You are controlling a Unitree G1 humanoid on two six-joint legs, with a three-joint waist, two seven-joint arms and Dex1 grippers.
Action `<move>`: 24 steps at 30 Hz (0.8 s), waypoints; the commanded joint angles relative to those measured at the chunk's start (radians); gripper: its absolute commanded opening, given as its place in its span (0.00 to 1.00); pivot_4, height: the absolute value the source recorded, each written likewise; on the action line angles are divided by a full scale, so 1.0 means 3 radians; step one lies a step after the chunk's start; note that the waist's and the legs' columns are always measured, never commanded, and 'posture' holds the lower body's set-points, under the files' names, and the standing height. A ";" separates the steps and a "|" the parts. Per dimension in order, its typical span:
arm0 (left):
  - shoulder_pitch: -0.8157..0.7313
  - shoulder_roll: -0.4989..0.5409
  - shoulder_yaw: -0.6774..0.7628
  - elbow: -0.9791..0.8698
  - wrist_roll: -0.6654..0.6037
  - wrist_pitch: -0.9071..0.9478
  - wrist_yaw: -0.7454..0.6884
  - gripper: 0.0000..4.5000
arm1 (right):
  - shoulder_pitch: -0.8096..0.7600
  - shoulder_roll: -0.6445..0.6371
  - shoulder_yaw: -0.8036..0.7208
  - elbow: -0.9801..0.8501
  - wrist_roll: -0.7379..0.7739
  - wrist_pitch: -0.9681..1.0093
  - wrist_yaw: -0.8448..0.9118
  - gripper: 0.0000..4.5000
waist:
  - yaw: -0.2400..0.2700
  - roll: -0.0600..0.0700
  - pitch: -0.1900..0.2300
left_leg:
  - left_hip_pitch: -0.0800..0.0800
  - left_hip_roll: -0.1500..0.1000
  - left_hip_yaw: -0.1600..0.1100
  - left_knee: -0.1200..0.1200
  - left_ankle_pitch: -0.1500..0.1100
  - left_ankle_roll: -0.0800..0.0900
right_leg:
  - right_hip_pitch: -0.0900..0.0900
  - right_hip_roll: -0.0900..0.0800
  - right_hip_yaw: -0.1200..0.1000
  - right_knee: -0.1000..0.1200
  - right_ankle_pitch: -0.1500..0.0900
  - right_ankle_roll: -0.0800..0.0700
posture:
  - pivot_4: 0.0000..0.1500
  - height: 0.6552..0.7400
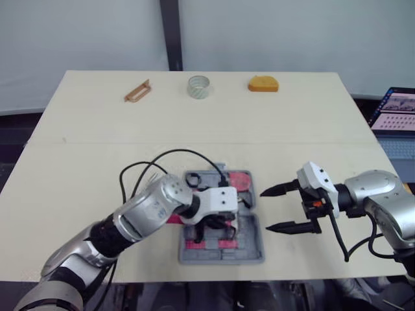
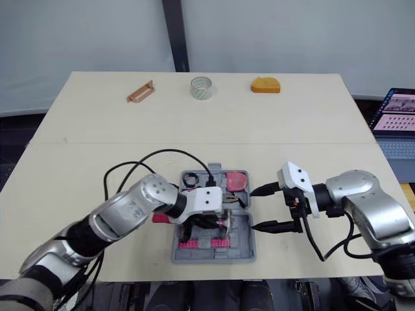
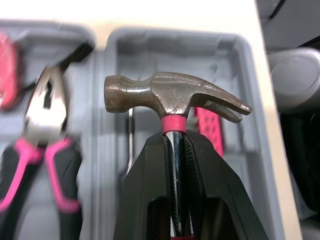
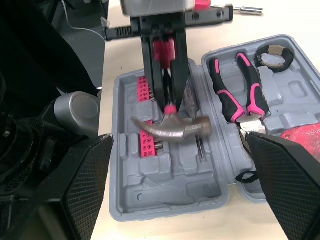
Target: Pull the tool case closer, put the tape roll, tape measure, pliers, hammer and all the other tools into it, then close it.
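The left pincer [image 3: 176,145] pinches the hammer [image 3: 170,97] just under its head, above the open tool case [image 1: 254,251] at the counter's [image 1: 84,155] near edge; the right pincer [image 1: 284,208] hangs spread beside it. Lower slowly, lining the hammer with its moulded recess, clear of the pliers [image 4: 239,87].

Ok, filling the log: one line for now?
left gripper shut on hammer | over open tool case | right gripper open beside it

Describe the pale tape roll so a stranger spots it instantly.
On the beige table, three things line the far edge; the tape roll is the middle one. It alone is a pale ring, between a tan strip and an orange lump.
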 commanded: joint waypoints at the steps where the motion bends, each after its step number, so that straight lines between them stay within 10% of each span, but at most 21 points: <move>1: -0.0082 -0.0102 -0.0032 0.0051 0.0024 -0.0085 0.0022 0.01 | -0.0009 -0.0034 -0.0048 -0.0048 0.0011 0.0003 0.0021 1.00 | -0.0001 0.0000 0.0000 | 0.0000 0.0000 0.0000 0.0000 0.0000 0.0000 | 0.0000 0.0000 0.0000 0.0000 0.0000 0.0000 | 1.00 1.00; 24: -0.0103 -0.0512 -0.0241 0.0132 0.0005 0.0154 0.0277 0.01 | 0.0185 -0.0331 -0.0147 0.0252 -0.0108 -0.0228 0.0243 1.00 | 0.0002 0.0000 0.0000 | -0.0001 0.0000 -0.0001 0.0007 -0.0002 0.0003 | 0.0002 0.0000 0.0000 0.0002 0.0000 0.0000 | 1.00 1.00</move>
